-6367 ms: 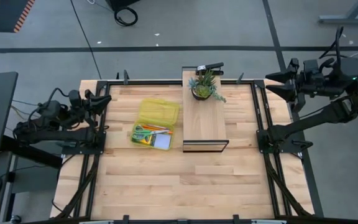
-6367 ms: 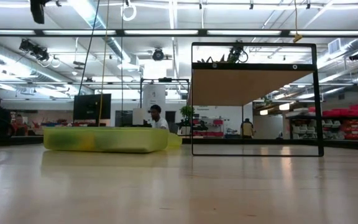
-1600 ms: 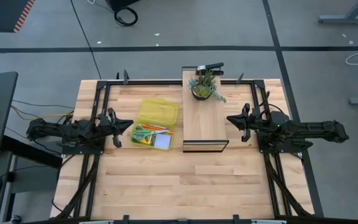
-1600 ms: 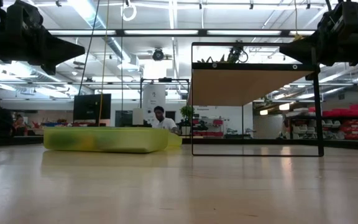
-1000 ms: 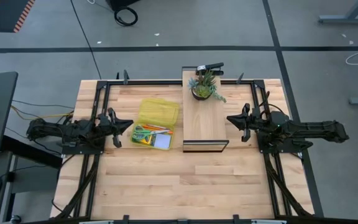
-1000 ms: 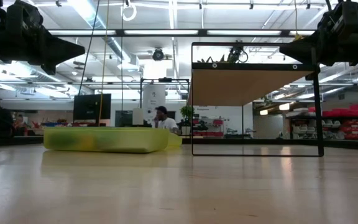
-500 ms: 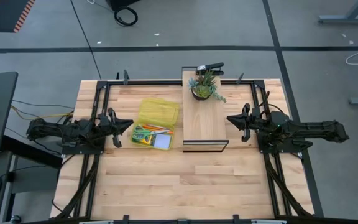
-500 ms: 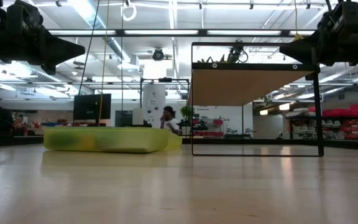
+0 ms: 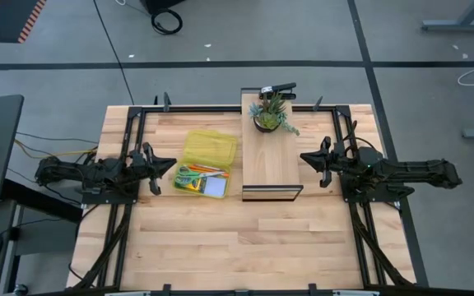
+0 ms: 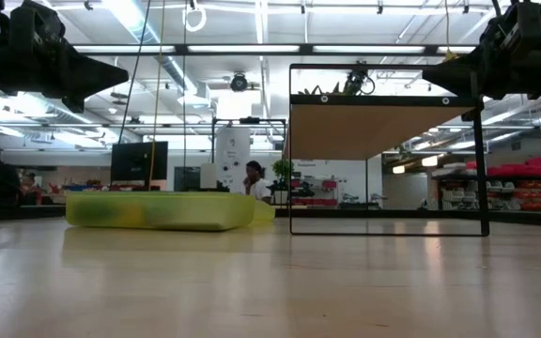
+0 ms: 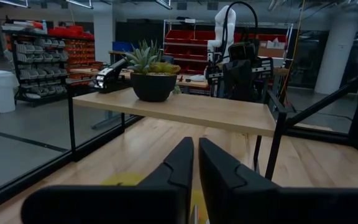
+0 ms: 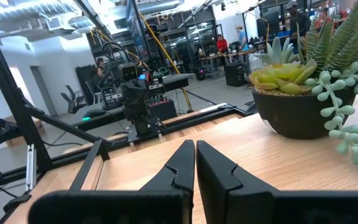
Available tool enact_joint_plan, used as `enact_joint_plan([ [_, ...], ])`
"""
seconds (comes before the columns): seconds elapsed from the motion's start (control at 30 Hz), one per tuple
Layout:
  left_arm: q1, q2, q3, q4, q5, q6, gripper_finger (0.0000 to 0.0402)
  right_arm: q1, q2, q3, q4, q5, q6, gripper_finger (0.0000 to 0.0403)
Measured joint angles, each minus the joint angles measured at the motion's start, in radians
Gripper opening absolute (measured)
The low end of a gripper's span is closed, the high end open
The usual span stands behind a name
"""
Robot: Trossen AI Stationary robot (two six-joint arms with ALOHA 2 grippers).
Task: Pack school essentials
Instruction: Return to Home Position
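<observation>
Left gripper (image 9: 171, 165) and right gripper (image 9: 304, 157) sit clenched and empty at opposite sides of the table (image 9: 220, 247). Between them the open yellow case (image 9: 208, 148) holds scissors (image 9: 189, 173), pencils (image 9: 210, 170) and blue sticky-note pad (image 9: 215, 188); farther back, a potted plant (image 9: 270, 113) tops a shelf (image 9: 270, 160)

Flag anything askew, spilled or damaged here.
Nothing spilled or damaged. The open translucent yellow plastic case lies slightly skewed to the table edges; potted green plant upright; left gripper and right gripper parked at the sides.

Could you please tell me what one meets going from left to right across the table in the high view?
left gripper → translucent yellow case → wooden shelf → right gripper
</observation>
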Motion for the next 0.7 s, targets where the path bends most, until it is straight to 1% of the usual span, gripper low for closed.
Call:
enact_joint_plan([
  [0.13,0.0,0.0,0.0,0.0,0.0,0.0,0.0036,0.0,0.0,0.0,0.0,0.0,0.0,0.0023],
  [0.43,0.0,0.0,0.0,0.0,0.0,0.0,0.0023,0.0,0.0,0.0,0.0,0.0,0.0,0.0023],
  [0.7,0.0,0.0,0.0,0.0,0.0,0.0,0.0036,0.0,0.0,0.0,0.0,0.0,0.0,0.0023],
])
